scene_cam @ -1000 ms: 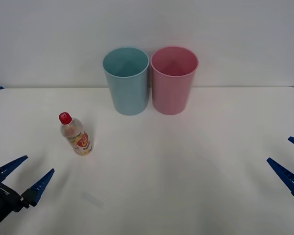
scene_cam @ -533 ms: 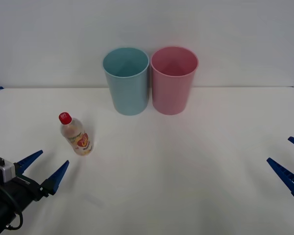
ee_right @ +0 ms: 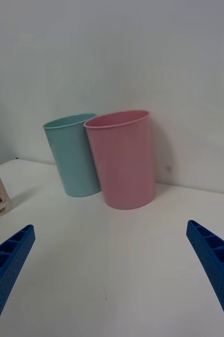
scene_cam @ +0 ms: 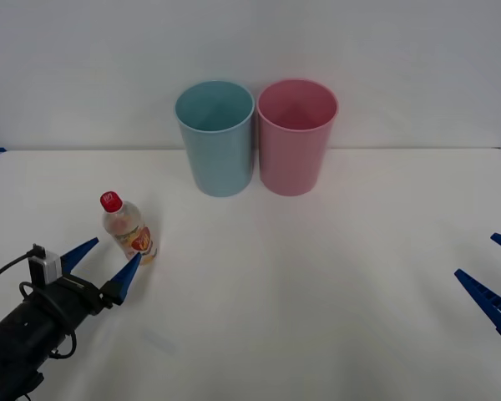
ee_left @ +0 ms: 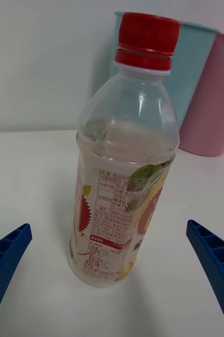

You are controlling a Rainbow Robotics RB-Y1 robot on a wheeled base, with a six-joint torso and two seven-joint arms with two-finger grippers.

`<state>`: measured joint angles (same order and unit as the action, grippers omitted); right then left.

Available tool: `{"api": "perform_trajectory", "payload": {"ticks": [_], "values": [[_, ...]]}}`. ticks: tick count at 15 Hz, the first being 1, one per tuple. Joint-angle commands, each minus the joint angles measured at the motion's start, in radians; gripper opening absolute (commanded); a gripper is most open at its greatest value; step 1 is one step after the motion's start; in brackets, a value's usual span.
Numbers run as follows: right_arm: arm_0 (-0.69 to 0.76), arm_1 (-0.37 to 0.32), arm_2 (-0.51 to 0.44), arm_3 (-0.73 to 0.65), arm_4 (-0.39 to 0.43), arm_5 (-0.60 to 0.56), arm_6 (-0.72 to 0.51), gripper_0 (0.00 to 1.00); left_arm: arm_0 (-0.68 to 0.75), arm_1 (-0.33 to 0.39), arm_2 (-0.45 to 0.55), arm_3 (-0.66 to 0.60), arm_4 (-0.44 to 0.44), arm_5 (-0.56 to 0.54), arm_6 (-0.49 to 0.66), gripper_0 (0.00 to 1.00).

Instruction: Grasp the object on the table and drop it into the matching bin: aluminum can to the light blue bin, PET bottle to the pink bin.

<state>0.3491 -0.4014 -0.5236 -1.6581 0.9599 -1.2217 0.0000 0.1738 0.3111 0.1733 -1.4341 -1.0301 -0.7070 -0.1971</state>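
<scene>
Left hand [scene_cam: 104,263] advanced to PET bottle [scene_cam: 128,227], fingers spread wide just short of it, not touching. Bottle upright on counter [scene_cam: 317,284], well apart from pink bin [scene_cam: 295,138]. Not yet ready for closing. Right hand [scene_cam: 494,280] parked wide

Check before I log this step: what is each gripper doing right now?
Left gripper: open, fingers just short of the PET bottle, nothing held.
Right gripper: open, empty, at the table's right edge.

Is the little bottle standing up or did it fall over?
Standing up. The bottle rests on its base on the table, red cap on top.
</scene>
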Motion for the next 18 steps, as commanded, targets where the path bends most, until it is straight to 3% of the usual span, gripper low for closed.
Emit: {"api": "perform_trajectory", "payload": {"ticks": [1,13,14,16,17,18], "values": [[0.000,0.000,0.000,0.000,0.000,0.000,0.000,1.00,-0.063,-0.001,-0.003,0.061,-0.015,0.000,-0.007,1.00],[0.000,0.000,0.000,0.000,0.000,0.000,0.000,1.00,-0.217,-0.006,-0.032,0.210,-0.015,0.000,-0.021,1.00],[0.000,0.000,0.000,0.000,0.000,0.000,0.000,1.00,-0.218,-0.009,-0.032,0.210,-0.015,0.000,-0.024,0.93],[0.000,0.000,0.000,0.000,0.000,0.000,0.000,1.00,-0.217,-0.007,-0.034,0.210,-0.015,-0.002,-0.033,0.24],[0.000,0.000,0.000,0.000,0.000,0.000,0.000,1.00,-0.217,-0.009,-0.034,0.210,-0.013,-0.006,-0.038,0.08],[0.000,0.000,0.000,0.000,0.000,0.000,0.000,1.00,-0.215,-0.007,-0.032,0.210,-0.012,-0.009,-0.042,0.00]]}}
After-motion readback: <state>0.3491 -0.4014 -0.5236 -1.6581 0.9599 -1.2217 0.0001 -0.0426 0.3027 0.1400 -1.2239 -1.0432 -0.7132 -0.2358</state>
